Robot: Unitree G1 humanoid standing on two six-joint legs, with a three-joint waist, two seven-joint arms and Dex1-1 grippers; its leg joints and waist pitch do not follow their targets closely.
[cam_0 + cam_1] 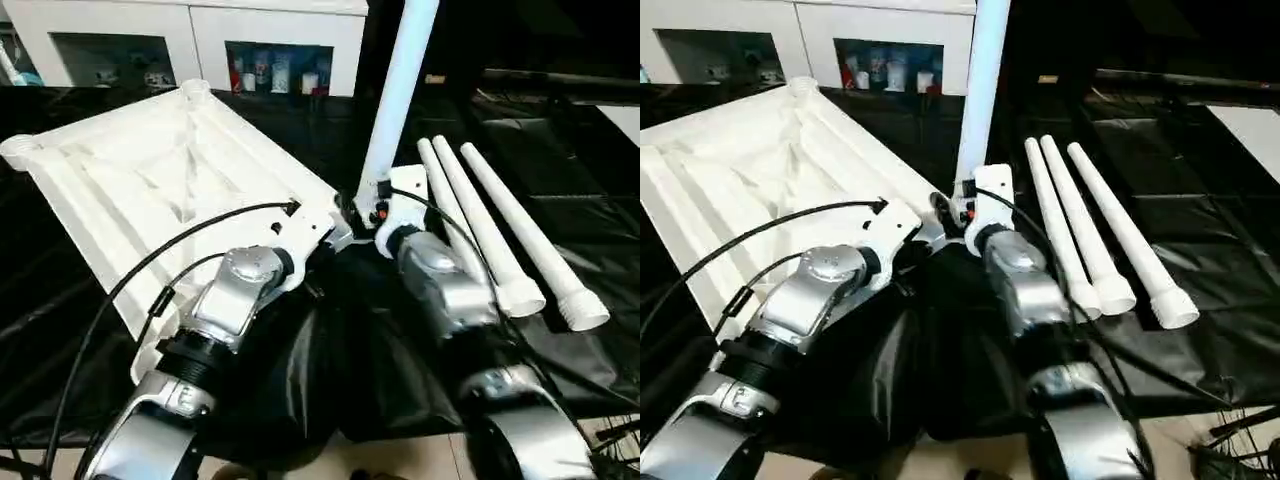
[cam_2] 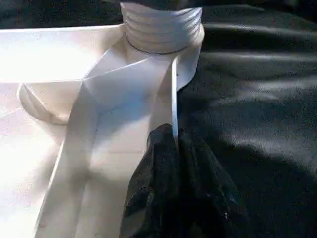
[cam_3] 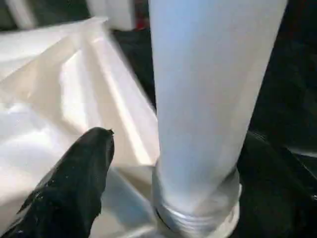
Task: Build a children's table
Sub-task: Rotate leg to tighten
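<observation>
The white table top [image 1: 150, 170] lies underside up on the black cover. One white leg [image 1: 400, 90] stands upright in its near right corner socket [image 2: 161, 29]. My left gripper [image 2: 174, 134] is shut on the top's thin raised rim [image 2: 174, 94] just beside that socket. My right gripper [image 3: 183, 144] is at the base of the upright leg [image 3: 203, 99], open, with its jaws on either side of the tube. One black finger [image 3: 84, 168] stands clearly apart from it. Three more legs [image 1: 480, 225] lie side by side to the right.
A white cabinet with glass doors [image 1: 280, 50] stands behind the black-covered work table [image 1: 560, 150]. Black cables run along both silver forearms. The table's front edge and light floor [image 1: 400, 460] lie just below my arms.
</observation>
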